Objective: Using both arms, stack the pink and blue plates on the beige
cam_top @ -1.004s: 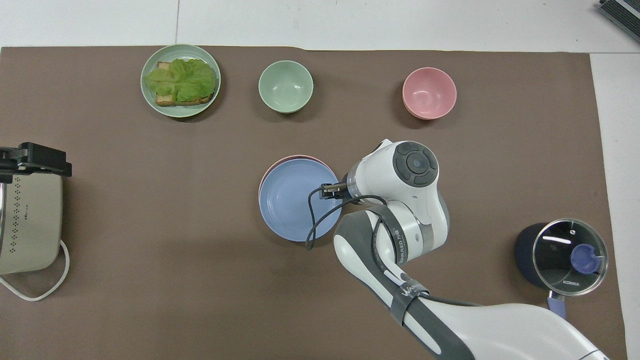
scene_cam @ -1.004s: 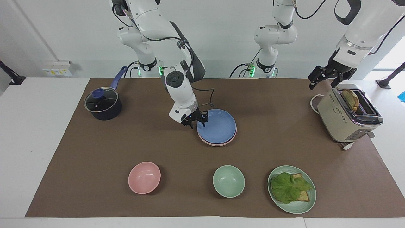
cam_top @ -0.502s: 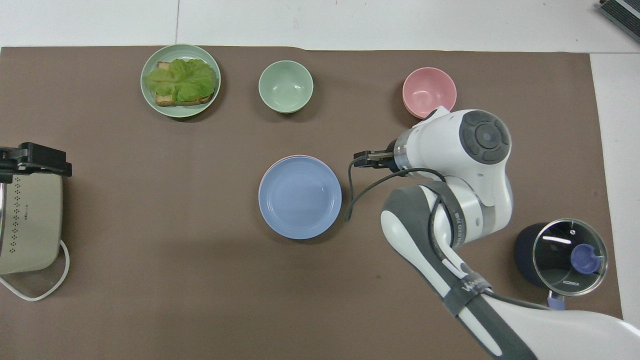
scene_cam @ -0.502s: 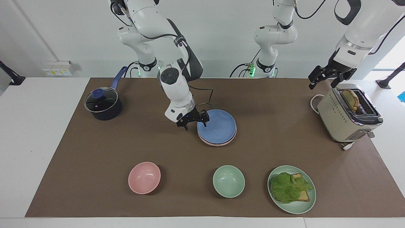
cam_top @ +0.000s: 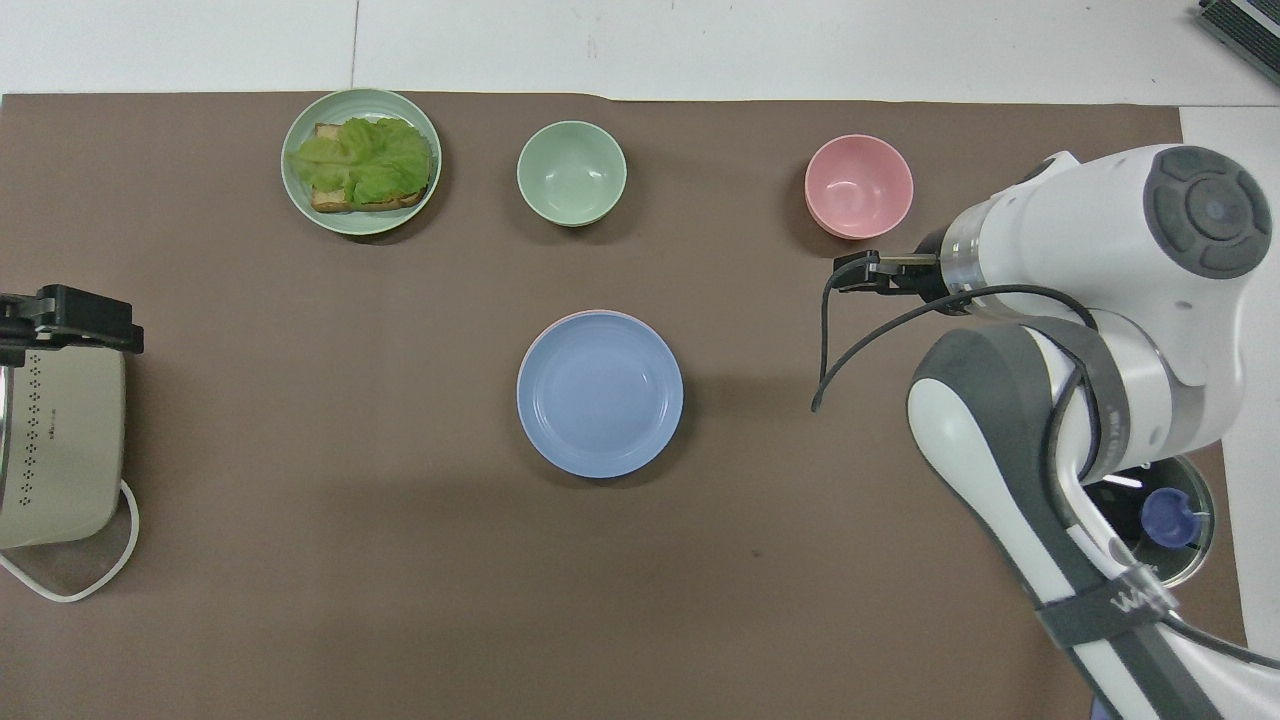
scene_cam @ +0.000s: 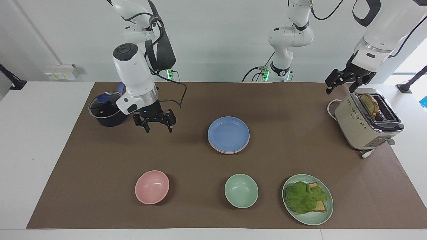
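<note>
Blue plate sits on top of a stack at the centre of the brown mat, with the pink plate showing only as a thin rim beneath it; a beige plate cannot be made out. In the facing view, the right gripper hangs at 9 o'clock from the stack, well apart, fingers spread wide and empty, just beside the lidded saucepan. The left gripper waits at 2 o'clock, over the toaster, fingers wide and empty.
</note>
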